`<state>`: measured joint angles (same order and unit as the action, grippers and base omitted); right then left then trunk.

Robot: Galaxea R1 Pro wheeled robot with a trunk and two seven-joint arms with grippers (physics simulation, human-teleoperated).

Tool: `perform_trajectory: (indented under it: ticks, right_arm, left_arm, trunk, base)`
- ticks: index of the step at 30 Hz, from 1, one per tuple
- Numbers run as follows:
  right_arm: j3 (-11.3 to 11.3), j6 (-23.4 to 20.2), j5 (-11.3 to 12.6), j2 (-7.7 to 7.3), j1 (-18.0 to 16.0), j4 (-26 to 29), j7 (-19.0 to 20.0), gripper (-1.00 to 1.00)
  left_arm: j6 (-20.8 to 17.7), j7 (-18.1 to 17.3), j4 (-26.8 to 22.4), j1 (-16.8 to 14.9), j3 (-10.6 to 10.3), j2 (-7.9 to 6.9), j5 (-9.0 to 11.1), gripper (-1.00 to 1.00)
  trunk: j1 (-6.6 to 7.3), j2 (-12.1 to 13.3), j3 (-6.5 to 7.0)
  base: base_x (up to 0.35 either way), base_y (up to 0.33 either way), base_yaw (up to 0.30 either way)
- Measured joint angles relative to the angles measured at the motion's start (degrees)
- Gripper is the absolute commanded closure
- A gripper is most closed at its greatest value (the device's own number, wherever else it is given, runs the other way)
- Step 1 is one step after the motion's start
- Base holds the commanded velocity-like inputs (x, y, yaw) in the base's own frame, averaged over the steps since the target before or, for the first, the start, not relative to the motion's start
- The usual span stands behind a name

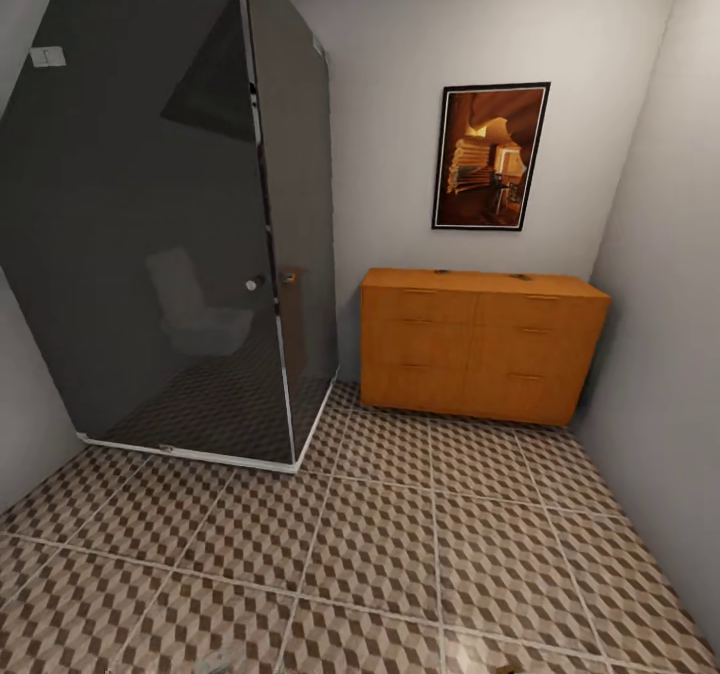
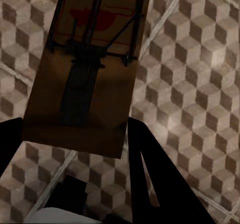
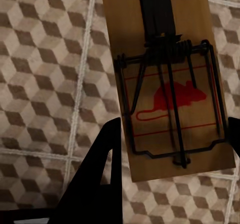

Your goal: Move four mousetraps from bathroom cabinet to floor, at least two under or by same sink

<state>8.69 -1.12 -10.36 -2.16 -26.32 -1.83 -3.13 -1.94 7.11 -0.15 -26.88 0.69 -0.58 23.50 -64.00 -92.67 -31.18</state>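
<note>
Wooden mousetrap (image 2: 82, 77) clamped in left gripper (image 2: 75, 144), another mousetrap (image 3: 167, 79) in right gripper (image 3: 175, 134) (both over patterned bathroom floor (image 1: 400, 544)), evidently carried for placing.

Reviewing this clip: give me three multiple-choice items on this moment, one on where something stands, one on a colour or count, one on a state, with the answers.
1. Where does the cabinet stand?
A. Against the back wall, below the framed picture
B. Inside the shower enclosure
C. In the middle of the floor

2. What colour is the mouse printed on the mousetrap at the right tool?
A. Blue
B. Red
C. Green

3. What is the state of the cabinet's drawers?
A. All pulled out
B. One pulled out
C. All shut

Answers: 1 A, it sits against the wall right under the picture, beside the dark glass shower. 2 B, the mouse outline is red. 3 C, every drawer front sits flush.
</note>
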Motion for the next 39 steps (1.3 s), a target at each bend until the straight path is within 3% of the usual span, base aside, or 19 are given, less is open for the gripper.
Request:
perform_trajectory:
  ticks: [6,17,27,29,33,39]
  right_arm:
    - [0.00,0.00,-0.03,-0.05,0.02,0.00,-0.08,1.00]
    - [0.00,0.04,-0.09,-0.11,0.02,0.00,-0.09,1.00]
    - [0.00,0.04,-0.09,-0.11,0.02,0.00,-0.09,1.00]
    - [0.00,0.04,-0.09,-0.11,0.03,0.00,-0.09,1.00]
    - [0.00,0.04,-0.09,-0.11,0.03,0.00,-0.09,1.00]
    - [0.00,0.04,-0.09,-0.11,0.03,0.00,-0.09,1.00]
  left_arm:
    - [0.33,0.00,0.00,1.56,-0.02,-0.22,0.23,1.00]
    - [0.38,-0.01,-0.01,2.73,-0.03,-1.96,0.31,1.00]
    - [0.68,0.03,-0.01,2.75,-0.03,-2.06,0.41,1.00]
    - [2.12,0.07,-0.01,2.74,-0.02,-2.06,0.38,1.00]
    - [10.24,0.21,0.00,2.74,-0.04,-2.07,0.81,1.00]
    - [14.04,0.17,0.04,2.75,0.03,-2.14,2.20,1.00]
  trunk:
    - [0.00,0.00,0.00]
    - [0.00,0.00,0.00]
    - [0.00,0.00,0.00]
    - [0.00,0.00,0.00]
    - [0.00,0.00,0.00]
    - [0.00,0.00,0.00]
  base:
    - [0.000,0.000,0.300]
    - [0.000,0.000,0.300]
    - [0.000,0.000,0.300]
    - [0.000,0.000,0.300]
    - [0.000,0.000,0.300]
    - [0.000,0.000,0.300]
